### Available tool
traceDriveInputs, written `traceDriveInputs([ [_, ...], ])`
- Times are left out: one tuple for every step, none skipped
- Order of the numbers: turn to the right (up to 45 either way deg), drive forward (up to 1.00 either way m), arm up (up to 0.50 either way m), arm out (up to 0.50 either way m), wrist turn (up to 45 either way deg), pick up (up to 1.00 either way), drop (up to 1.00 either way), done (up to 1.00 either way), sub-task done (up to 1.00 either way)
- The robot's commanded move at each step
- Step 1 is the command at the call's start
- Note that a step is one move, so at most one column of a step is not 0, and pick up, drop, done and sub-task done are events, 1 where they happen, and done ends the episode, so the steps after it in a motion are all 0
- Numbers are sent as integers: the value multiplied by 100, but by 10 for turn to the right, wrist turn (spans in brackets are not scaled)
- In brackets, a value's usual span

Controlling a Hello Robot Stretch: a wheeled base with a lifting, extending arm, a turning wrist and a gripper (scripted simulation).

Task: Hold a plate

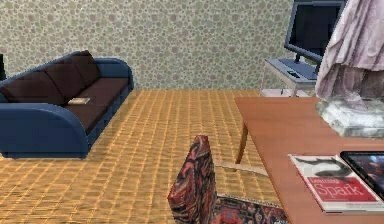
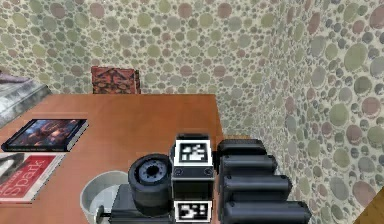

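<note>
A pale grey round dish (image 2: 98, 188), perhaps the plate, lies on the brown wooden table (image 2: 130, 120) near the arm side view's bottom edge. The gripper (image 2: 118, 207) has its dark body just right of the dish, left of the two white marker squares at the arm's end. Its fingers reach toward the dish at the lower edge. I cannot tell whether the gripper holds anything.
On the table lie a dark book (image 2: 45, 133) and a red magazine (image 2: 24, 176) (image 1: 325, 178), beside a draped statue (image 1: 352, 60). A patterned chair (image 2: 115, 79) stands at the far side, another (image 1: 200, 185) nearby. A blue sofa (image 1: 55, 100) and a TV (image 1: 312, 30) line the walls.
</note>
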Motion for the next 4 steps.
traceDriveInputs([
  [0,0,0,0,450,0,0,0,0],
  [0,0,0,0,450,0,0,0,0],
  [0,0,0,0,450,0,0,0,0],
  [0,0,0,0,360,0,0,0,0],
])
